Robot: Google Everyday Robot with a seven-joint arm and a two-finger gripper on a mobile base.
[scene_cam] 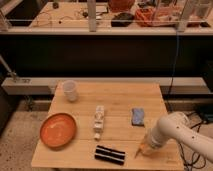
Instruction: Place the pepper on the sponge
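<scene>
The pepper (141, 148) is a small orange tapered shape lying near the table's front right edge, its tip pointing toward the front. My gripper (148, 144) is down at the pepper's upper end, at the tip of the white arm (176, 132) that reaches in from the right. The sponge (138, 116) is a blue-grey pad lying flat on the table, a short way behind the pepper and the gripper, with nothing on it.
A round orange plate (58, 129) sits at the front left. A black-and-white striped block (110, 154) lies at the front middle. A white bottle (99, 121) lies at the centre and a clear cup (70, 90) stands at the back left. A railing runs behind the wooden table (120, 95).
</scene>
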